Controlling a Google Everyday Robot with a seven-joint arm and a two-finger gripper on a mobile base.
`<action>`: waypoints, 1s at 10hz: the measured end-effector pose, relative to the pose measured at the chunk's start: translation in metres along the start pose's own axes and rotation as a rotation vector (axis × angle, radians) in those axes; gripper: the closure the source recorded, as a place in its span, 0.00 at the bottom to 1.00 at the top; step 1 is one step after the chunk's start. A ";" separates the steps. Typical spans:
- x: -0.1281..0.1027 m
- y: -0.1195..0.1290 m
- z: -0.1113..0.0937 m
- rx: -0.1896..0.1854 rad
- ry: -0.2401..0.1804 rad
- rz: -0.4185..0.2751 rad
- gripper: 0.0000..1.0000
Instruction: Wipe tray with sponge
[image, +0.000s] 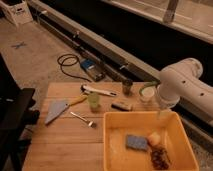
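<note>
The yellow tray (113, 146) takes up the near right part of the wooden table. Inside it the blue sponge (135, 142) lies flat on the floor of the tray, just left of its middle. An orange-yellow ball (154, 138) sits right beside the sponge, and a dark brown clump (160, 157) lies in front of the ball. My white arm (181, 84) comes in from the right. The gripper (163, 114) hangs over the tray's far right rim, above and behind the sponge and apart from it. It holds nothing that I can see.
On the table left of the tray lie a grey scraper (56, 110), a fork (83, 119), a green cup (93, 101), a white-handled tool (98, 91) and a small dark block (121, 105). A dark cup (127, 86) and a bowl (147, 93) stand at the far edge.
</note>
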 end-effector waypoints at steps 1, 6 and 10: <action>-0.016 0.012 0.002 -0.004 0.004 -0.051 0.35; -0.053 0.086 0.028 -0.106 -0.037 -0.195 0.35; -0.053 0.087 0.030 -0.107 -0.037 -0.196 0.35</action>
